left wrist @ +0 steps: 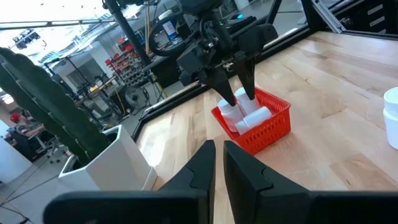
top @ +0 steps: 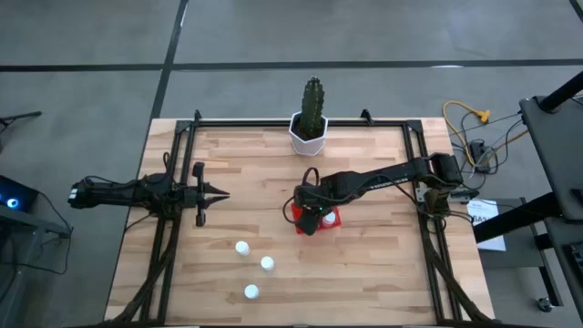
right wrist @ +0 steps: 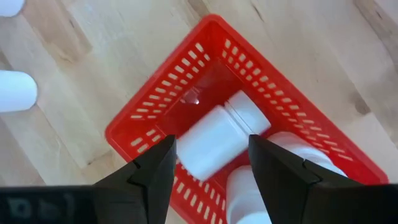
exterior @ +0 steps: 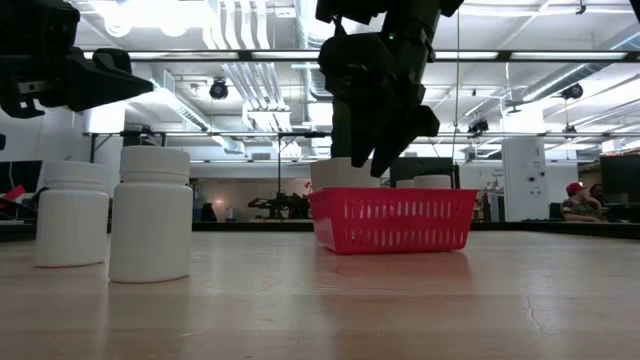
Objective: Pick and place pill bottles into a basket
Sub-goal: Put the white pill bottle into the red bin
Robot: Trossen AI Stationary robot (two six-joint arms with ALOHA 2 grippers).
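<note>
Basket (top: pixel 328 220) mid-table, three bottles (right wrist: pixel 214 140) inside, one tilted. Three more bottles (top: pixel 242 248) on table nearer front-left. Right gripper (right wrist: pixel 211 163) points down over basket, fingers spread, empty. Left gripper (top: pixel 221 192) level at left side, closed.

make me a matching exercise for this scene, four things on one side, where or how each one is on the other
Things:
1. left gripper
2. right gripper
3. cactus pot
4. three bottles

Places or states:
a. at the table's far edge
b. standing on bare wood, outside the basket
c. shut, off to the left
d. open, above the red basket

Pairs: 1-c, 2-d, 3-a, 4-b
</note>
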